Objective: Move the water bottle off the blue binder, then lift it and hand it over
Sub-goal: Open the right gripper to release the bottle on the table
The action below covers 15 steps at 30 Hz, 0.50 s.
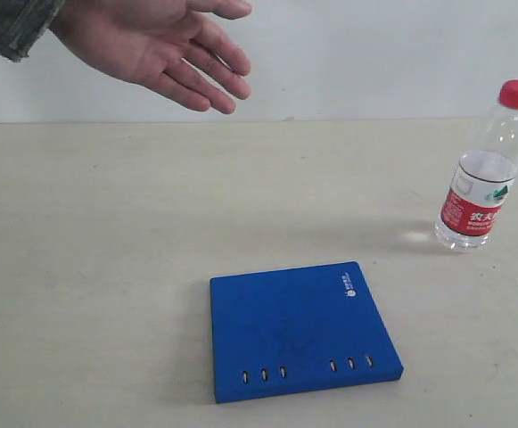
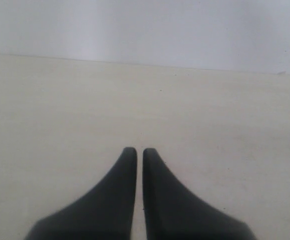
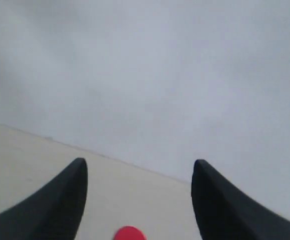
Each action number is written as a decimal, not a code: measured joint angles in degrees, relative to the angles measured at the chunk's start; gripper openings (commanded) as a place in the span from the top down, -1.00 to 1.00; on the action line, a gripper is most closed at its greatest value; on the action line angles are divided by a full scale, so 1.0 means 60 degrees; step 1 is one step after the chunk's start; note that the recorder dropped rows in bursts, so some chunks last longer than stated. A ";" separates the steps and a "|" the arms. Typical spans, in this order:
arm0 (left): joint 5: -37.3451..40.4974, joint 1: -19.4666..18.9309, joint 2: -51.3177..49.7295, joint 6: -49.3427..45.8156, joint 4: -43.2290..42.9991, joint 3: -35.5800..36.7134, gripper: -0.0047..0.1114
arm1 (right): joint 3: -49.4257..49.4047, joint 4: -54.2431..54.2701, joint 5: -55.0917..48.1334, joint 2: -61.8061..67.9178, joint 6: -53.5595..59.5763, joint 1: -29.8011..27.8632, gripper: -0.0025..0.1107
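Off to the right of the exterior view, the water bottle (image 1: 480,192) stands upright on the table (image 1: 107,267), clear of the blue binder (image 1: 299,330) with bare tabletop between them. The binder lies flat near the middle, at the front. It is close to square, and its slotted edge (image 1: 303,367) faces the camera. An open hand (image 1: 165,49) waits palm-up at the upper left, above the far side of the table. Neither arm shows in this view, so I cannot read from it which one is nearer the binder.

On the left wrist view, my left gripper (image 2: 140,152) is clenched, its jaws nearly touching and nothing between them. I see only pale tabletop and the wall beyond, with neither binder nor bottle in sight.

On the right wrist view, my right gripper (image 3: 140,167) is partly open and holds nothing. The bottle's red cap (image 3: 129,233) peeks in at the frame edge between the two jaws, and neither jaw touches it. That puts this arm higher than the bottle but short of it, on the far right.

I judge the first step done and take the binder as the thing to lift. From the right gripper it lies leftward and toward the front, while the waiting hand is farther left again. Because it lies flat, I expect the jaws must come in at an edge, not from above.
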<state>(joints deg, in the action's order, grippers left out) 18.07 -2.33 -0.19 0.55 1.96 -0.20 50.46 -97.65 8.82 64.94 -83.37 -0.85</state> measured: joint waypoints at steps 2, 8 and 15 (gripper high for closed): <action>0.0000 0.0000 0.0000 0.0000 0.0000 0.0000 0.84 | 0.0034 0.0022 0.0839 -0.0437 -0.0175 0.0216 -0.02; 0.0000 0.0000 0.0000 0.0000 0.0000 0.0000 0.84 | 0.0034 -0.0067 0.5345 -0.0882 -0.0455 0.0891 -0.02; 0.0000 0.0000 0.0000 0.0000 0.0000 0.0000 0.84 | -0.0217 -0.0356 0.7306 -0.0898 -0.1696 0.1101 -0.02</action>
<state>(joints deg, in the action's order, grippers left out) 18.07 -2.33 -0.19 0.55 1.96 -0.20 49.15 -99.78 52.66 59.56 -93.55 5.76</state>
